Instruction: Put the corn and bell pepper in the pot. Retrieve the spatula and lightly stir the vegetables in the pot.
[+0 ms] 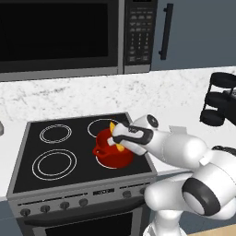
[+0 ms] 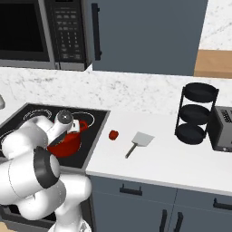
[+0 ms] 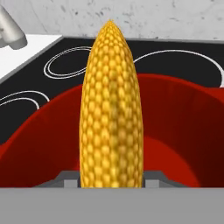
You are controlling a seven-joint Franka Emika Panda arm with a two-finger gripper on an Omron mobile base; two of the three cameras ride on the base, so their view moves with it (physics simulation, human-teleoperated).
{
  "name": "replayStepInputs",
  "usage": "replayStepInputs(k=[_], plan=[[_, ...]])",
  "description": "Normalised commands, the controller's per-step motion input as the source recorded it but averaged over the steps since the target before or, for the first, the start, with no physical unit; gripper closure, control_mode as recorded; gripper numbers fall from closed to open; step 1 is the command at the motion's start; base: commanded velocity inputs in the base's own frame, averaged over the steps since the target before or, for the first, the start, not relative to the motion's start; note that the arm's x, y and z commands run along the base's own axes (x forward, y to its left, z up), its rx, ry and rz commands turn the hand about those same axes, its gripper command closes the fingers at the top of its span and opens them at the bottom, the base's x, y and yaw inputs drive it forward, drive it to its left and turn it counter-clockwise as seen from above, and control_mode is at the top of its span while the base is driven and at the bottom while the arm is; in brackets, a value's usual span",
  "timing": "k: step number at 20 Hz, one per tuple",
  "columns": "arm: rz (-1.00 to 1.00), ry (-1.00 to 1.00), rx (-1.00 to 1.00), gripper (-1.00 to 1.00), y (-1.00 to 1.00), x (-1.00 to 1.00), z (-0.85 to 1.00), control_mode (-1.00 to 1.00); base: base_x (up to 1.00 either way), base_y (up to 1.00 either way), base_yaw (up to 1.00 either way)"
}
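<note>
Gripper [image 3: 111,181]: we have it clamped on the corn [image 3: 111,109] | corn: directly over the open pot [image 3: 183,131] on the stove's near right burner, long axis pointing away from the gripper | next: we judge release drops it in.

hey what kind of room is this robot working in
A kitchen, a rendered one by its look. There's a black stovetop with a red pot on it, a microwave mounted above, and a toaster on the white counter.
</note>
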Motion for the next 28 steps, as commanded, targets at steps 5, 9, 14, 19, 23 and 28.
replayStepInputs(k=[5, 9, 14, 19, 23, 28], plan=[[-0.03, 0.0, 0.01, 1.0, 0.02, 0.01, 0.0, -1.0, 0.0, 0.0, 0.0], [-0.02, 0.0, 0.0, 1.0, 0.0, 0.0, 0.0, -1.0, 0.0, 0.0, 0.0], [-0.02, 0.0, 0.0, -1.0, 0.07, 0.0, -0.01, -1.0, 0.0, 0.0, 0.0], [0.0, 0.04, 0.0, -1.0, 0.07, 0.02, 0.0, -1.0, 0.0, 0.0, 0.0], [0.0, 0.04, 0.0, -1.0, 0.07, 0.04, 0.0, -1.0, 0.0, 0.0, 0.0], [0.0, -0.03, 0.0, -1.0, 0.0, 0.0, 0.54, -1.0, 0.0, 0.0, 0.0]])
